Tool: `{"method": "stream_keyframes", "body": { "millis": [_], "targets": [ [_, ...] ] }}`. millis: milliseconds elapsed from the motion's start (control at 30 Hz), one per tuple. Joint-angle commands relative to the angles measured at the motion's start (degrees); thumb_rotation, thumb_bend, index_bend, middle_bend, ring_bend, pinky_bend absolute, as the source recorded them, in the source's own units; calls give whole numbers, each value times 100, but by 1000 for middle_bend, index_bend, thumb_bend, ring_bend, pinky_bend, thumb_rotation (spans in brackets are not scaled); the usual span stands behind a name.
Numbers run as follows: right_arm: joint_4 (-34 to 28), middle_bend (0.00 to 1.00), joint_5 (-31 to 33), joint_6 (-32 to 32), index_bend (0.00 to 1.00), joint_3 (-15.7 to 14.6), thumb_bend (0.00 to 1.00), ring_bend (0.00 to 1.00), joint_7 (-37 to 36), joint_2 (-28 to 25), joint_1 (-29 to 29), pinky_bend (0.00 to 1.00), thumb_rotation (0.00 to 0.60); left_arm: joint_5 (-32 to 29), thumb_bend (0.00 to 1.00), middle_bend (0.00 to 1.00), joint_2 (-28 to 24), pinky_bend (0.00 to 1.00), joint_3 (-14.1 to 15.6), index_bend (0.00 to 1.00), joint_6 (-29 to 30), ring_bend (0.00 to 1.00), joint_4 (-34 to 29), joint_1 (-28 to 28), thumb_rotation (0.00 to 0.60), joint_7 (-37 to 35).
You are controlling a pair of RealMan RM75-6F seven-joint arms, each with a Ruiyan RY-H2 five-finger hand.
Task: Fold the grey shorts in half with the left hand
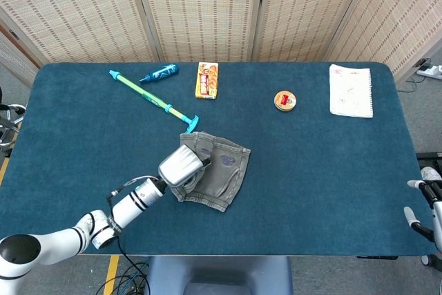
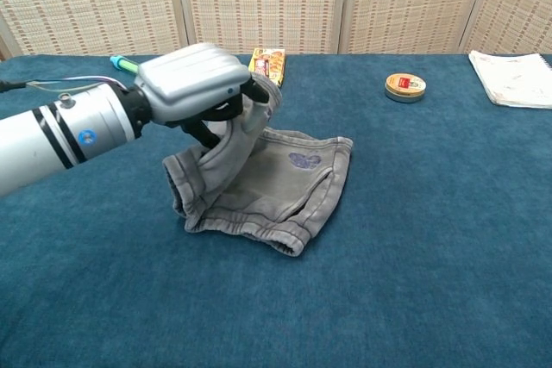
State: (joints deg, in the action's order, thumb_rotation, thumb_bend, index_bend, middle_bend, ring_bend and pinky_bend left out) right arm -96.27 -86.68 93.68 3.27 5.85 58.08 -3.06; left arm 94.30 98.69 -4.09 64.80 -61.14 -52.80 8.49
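The grey shorts [image 1: 222, 170] [image 2: 285, 178] lie near the middle of the blue table, their left side lifted off the cloth. My left hand [image 1: 179, 165] [image 2: 194, 85] grips that raised edge and holds it above the shorts' middle, so the fabric hangs in a fold under the hand. The right half of the shorts stays flat, with a small purple mark facing up. At the table's right front corner only part of my right hand [image 1: 428, 202] shows, fingers apart and holding nothing; the chest view does not show it.
Behind the shorts lie a green and blue stick tool [image 1: 153, 99] [image 2: 227, 106], a blue tube [image 1: 159, 72], an orange box [image 1: 207, 79] [image 2: 267, 65], and a round tin [image 1: 284, 101] [image 2: 404, 87]. A white notebook [image 1: 351, 90] [image 2: 516, 78] sits at the far right.
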Motion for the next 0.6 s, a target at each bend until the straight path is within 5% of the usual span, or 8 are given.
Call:
{"method": "stream_keyframes", "body": {
  "millis": [33,433,600],
  "targets": [
    [11,352,-3,9,301,-14,305,295,-13,3,-21,267,600,-173,458,974,229,931,-147,612,-297,860,-145,-155,600,325],
    [53,353,19,66,301,-38,305,296,-86,-25,-126,267,600,-806,439,967,1083,931,-589,561,-887,854,41,-471,600,1443],
    [95,353,32,84,301,-45,305,297,-139,-21,-166,267,600,-1229,221,962,1408,930,-877,401,-879,850,116,-481,600,1887]
  ]
}}
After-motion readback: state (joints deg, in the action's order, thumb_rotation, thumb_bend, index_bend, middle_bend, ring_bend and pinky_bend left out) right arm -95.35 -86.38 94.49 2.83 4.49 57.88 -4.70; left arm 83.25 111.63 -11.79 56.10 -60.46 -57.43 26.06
